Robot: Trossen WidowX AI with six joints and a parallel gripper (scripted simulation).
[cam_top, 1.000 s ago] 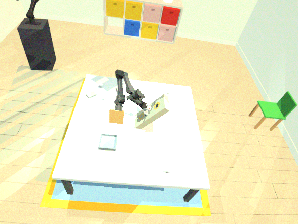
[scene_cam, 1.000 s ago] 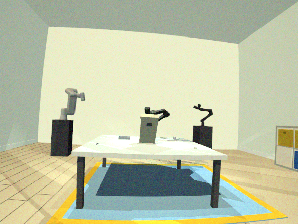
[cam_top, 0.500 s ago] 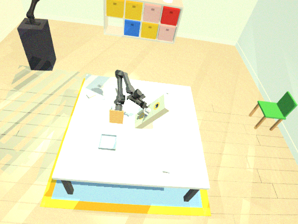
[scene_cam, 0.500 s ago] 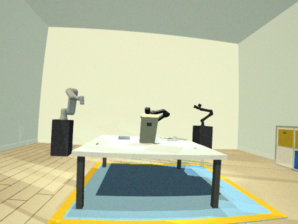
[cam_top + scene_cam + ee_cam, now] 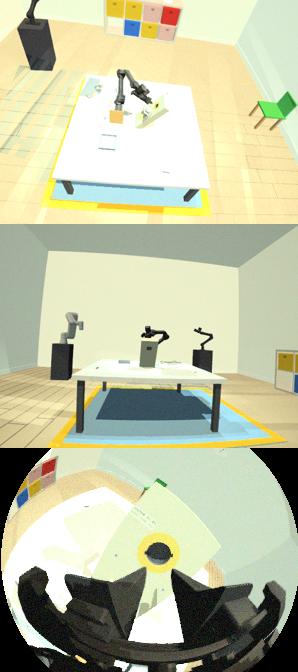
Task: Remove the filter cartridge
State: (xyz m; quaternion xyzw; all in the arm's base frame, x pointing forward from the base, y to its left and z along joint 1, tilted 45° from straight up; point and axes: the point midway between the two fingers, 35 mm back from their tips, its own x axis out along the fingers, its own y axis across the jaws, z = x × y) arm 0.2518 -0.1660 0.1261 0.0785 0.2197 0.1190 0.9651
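Note:
The service panel [image 5: 162, 100] [image 5: 147, 357] [image 5: 182, 523] stands tilted on the table. Its yellow ring [image 5: 143, 559] surrounds a dark round recess [image 5: 156, 106] [image 5: 158, 553] with a notch at either side; it looks empty. My gripper [image 5: 151, 102] [image 5: 159, 571] is a little open in front of the panel face, with nothing visible between the fingertips. A small whitish object [image 5: 147, 110], apparently the cartridge, shows below the gripper near the panel's lower face; whether it touches anything is unclear. The shallow square tray [image 5: 107, 149] [image 5: 124, 362] holds nothing visible.
An orange block [image 5: 116, 116] is at the arm's base, between the base and the tray. A small flat piece [image 5: 165, 172] lies near the table's front edge. Strong glare washes out the white table [image 5: 142, 162].

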